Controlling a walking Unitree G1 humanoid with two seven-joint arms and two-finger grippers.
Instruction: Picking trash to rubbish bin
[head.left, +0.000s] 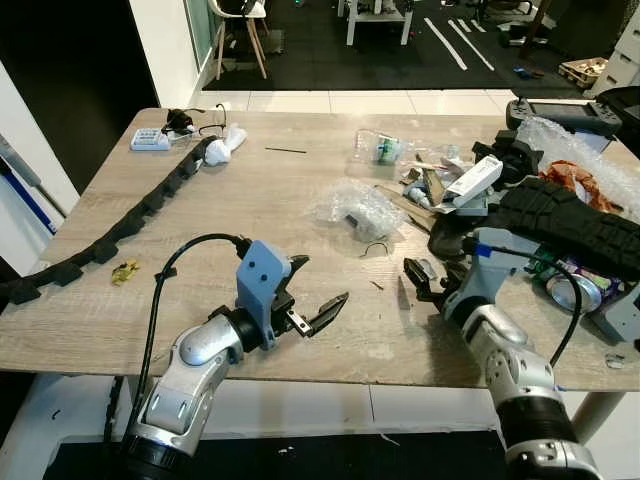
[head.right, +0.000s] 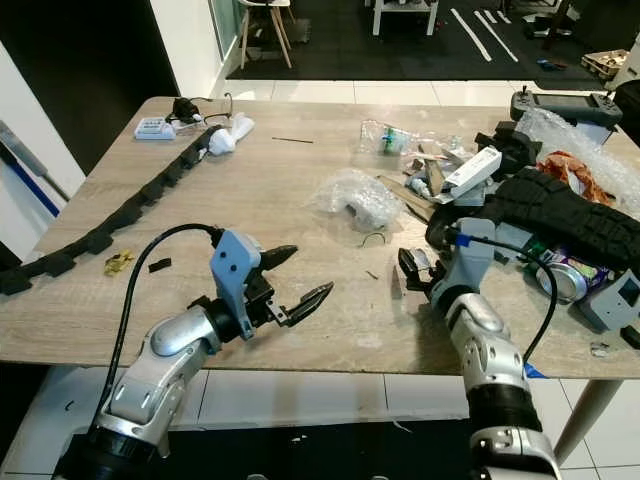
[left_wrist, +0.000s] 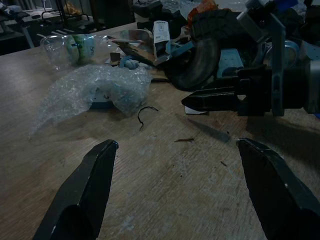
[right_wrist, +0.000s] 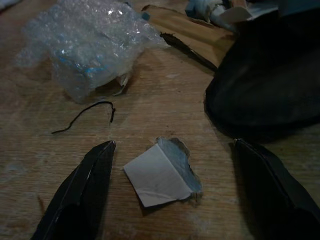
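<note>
Right end effector (right_wrist: 167, 192) spread apart around small torn white paper scrap (right_wrist: 161, 172) on wooden bench (head.left: 250, 220); left end effector (head.left: 318, 300) agape nearby.

Both arms are silver metal with rounded segments and black joints. The left arm (head.left: 195, 370) rises from the lower left of the frame; a light blue plastic bracket (head.left: 263, 282) sits on its wrist, and a black cable (head.left: 178, 262) loops above it. The left gripper (head.left: 315, 300) has two long black fingers with pointed tips. The right arm (head.left: 515, 375), in the lower right, carries a similar blue bracket (head.left: 497, 262) and a black cable (head.left: 570, 310). The right gripper (head.left: 418, 280) has the same black fingers.
</note>
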